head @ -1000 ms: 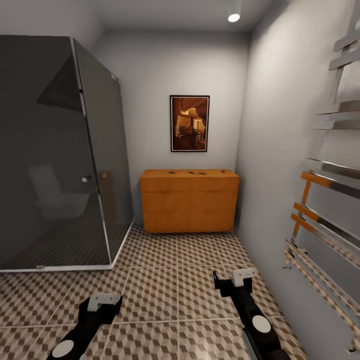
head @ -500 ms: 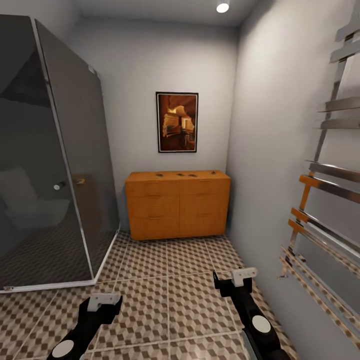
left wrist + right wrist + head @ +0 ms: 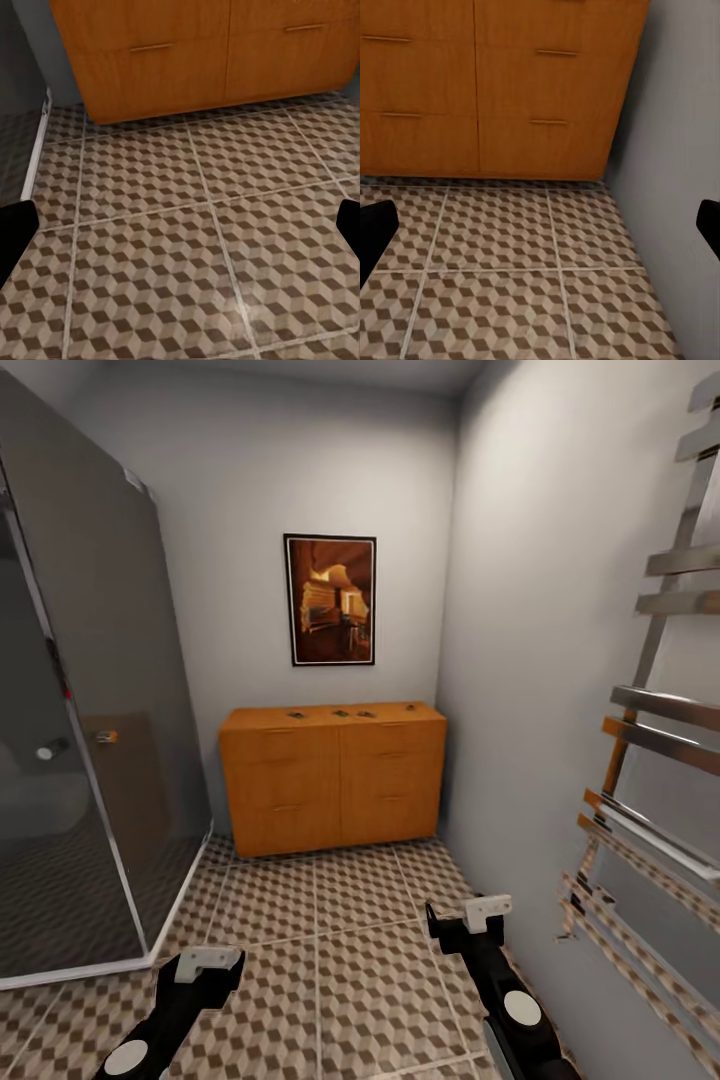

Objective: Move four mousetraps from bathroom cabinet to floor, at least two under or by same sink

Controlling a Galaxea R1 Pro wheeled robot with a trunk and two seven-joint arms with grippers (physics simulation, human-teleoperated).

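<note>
The orange-brown cabinet (image 3: 333, 780) stands against the back wall, several tiles ahead of me. On its top lie four small dark-marked mousetraps, at the left (image 3: 296, 715), the middle (image 3: 341, 713), just right of middle (image 3: 367, 714) and the right end (image 3: 410, 707). My left gripper (image 3: 205, 965) and right gripper (image 3: 462, 916) hang low over the cube-patterned bathroom floor (image 3: 350, 920), far short of the cabinet. Both are open and hold nothing. The left wrist view has black fingertips (image 3: 15, 225) wide apart above the tiles, facing the cabinet drawers (image 3: 202, 52). The right wrist view has the same spread fingertips (image 3: 375, 229).
A dark glass shower enclosure (image 3: 80, 760) fills the left side. A chrome towel rail (image 3: 660, 760) juts from the right wall beside my right arm. A framed picture (image 3: 331, 600) hangs above the cabinet. A tiled lane runs between shower and wall.
The camera has moved forward and swung right: the cabinet looks nearer and sits further left, the ceiling lamp has left the picture. Both arms keep the same pose in the view.
</note>
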